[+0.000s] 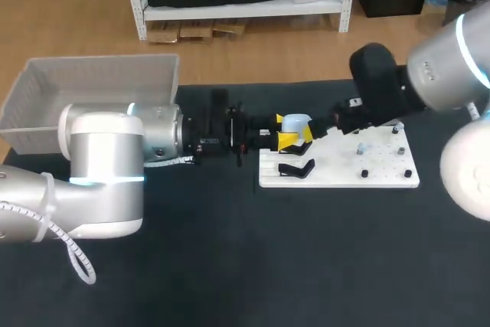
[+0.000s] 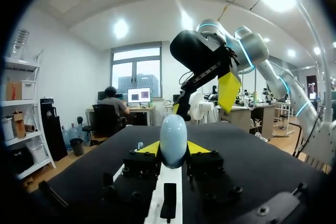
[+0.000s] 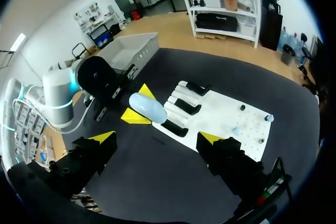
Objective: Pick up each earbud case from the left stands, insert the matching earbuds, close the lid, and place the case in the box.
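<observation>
My left gripper (image 1: 291, 137) pinches the earbud case (image 1: 295, 122). One yellow tip is on each side of it and both press on it. The case is light blue and smooth like an egg. It sits over the left edge of the white board (image 1: 383, 181), by the black stands (image 1: 295, 168). I cannot tell if it touches the stand under it.

The white board lies flat on the desk (image 1: 245, 266), near the back edge and a bit right of the middle. The stands are in a row along the board's left edge. On the right half of the board I see some little black pegs (image 1: 364, 172) and a small pale thing (image 1: 360, 149). It is too small for me to tell what it is.

My right gripper (image 3: 157, 137) is above the board, near the case but not touching it. Its jaws are spread wide and there is nothing between them. In the left wrist view it hangs just behind the case, with one yellow tip pointing down.

The box (image 1: 92, 86) is at the back left corner of the desk, well apart from the case. It is pale grey with tall walls. My left arm (image 1: 107, 166) lies along the desk just in front of it.
</observation>
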Controlling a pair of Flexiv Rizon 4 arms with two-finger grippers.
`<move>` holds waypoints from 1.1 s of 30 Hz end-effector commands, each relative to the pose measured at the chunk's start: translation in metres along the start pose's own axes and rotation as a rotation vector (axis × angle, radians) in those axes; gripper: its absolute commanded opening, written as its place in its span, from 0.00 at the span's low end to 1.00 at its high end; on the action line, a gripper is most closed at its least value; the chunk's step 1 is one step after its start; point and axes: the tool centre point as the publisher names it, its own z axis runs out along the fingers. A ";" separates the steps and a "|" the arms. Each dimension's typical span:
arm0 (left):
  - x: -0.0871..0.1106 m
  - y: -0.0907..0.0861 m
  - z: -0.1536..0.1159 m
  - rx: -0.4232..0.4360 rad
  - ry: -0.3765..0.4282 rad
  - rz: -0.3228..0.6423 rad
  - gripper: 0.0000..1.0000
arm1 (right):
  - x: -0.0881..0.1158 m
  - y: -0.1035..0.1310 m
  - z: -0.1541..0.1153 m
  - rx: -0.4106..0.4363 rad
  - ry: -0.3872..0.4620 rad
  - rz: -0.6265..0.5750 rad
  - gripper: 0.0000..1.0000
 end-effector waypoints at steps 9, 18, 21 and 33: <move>0.001 0.000 0.000 -0.001 -0.003 0.001 0.00 | -0.007 -0.004 0.017 0.000 0.023 0.020 1.00; 0.001 0.000 0.000 -0.001 -0.003 0.001 0.00 | -0.007 -0.008 0.024 0.010 0.028 0.031 1.00; 0.001 0.000 0.000 -0.001 -0.003 0.001 0.00 | -0.008 -0.010 0.026 0.013 0.028 0.038 1.00; 0.001 0.000 0.000 -0.001 -0.003 0.001 0.00 | -0.011 -0.018 0.031 0.027 0.017 0.059 1.00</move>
